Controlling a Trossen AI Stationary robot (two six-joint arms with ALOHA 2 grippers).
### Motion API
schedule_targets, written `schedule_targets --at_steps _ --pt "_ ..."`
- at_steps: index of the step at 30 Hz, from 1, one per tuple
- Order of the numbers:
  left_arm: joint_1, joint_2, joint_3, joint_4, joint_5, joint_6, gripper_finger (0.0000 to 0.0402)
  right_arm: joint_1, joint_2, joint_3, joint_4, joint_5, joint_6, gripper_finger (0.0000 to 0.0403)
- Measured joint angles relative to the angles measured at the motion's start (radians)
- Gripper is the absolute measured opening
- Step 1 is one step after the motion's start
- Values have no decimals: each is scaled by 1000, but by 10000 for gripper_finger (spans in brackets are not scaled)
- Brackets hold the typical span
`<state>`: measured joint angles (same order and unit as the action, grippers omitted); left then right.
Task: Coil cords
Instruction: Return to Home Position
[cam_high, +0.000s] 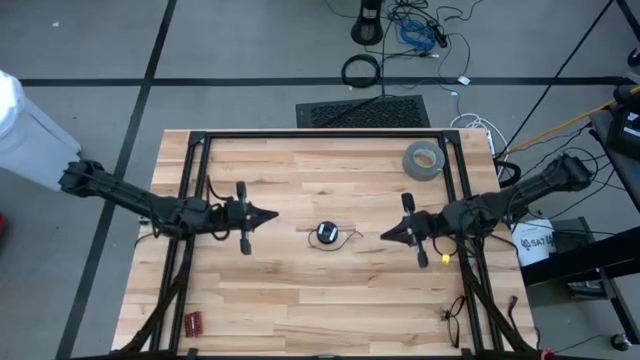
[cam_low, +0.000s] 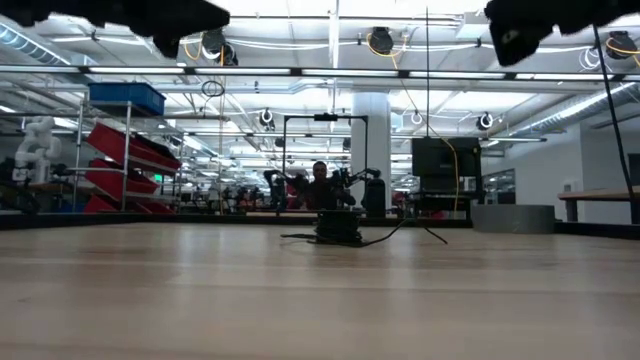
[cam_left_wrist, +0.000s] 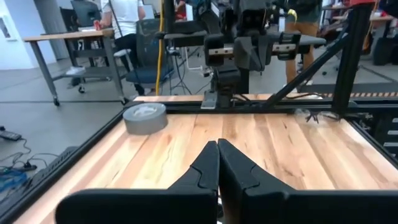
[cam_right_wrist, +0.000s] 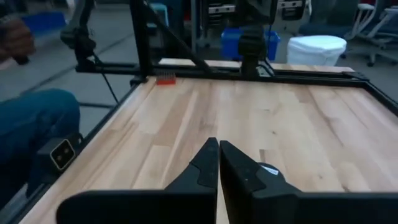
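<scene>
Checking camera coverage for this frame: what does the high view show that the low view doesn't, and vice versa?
Only high: a small red item at the picture's lower left, and the left gripper and right gripper pointing at each other across the centre. Only low: the room behind, with red bins on shelving. Both: the grey tape roll and the black wire bundled mid-table on the wooden table.

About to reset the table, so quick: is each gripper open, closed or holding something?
Left gripper: closed, holding nothing.
Right gripper: closed, holding nothing.
The thin black wire coil lies on the wooden table between them.
</scene>
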<state>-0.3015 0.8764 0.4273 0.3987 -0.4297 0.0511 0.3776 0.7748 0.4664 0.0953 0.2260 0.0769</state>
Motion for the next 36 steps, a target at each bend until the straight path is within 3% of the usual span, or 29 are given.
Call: schedule_targets --at_steps 9,15,22,26,31,36 --pt "60 -110 -128 43 69 -70 0 -139 -70 -233 281 -178 50 0" --pt "59 -118 -172 41 79 -124 0 -211 -71 -271 298 -251 39 0" --pt "60 -118 -175 11 70 -124 0 -277 -72 -312 307 -220 3 0" --pt "59 -119 -202 -4 51 -125 0 -303 -89 -376 419 -225 17 0" --pt "59 -133 -306 157 49 -125 0 -312 -129 -453 525 -236 36 0" --pt "59 -150 -403 285 63 -151 0 -312 -166 -452 516 -257 45 0"
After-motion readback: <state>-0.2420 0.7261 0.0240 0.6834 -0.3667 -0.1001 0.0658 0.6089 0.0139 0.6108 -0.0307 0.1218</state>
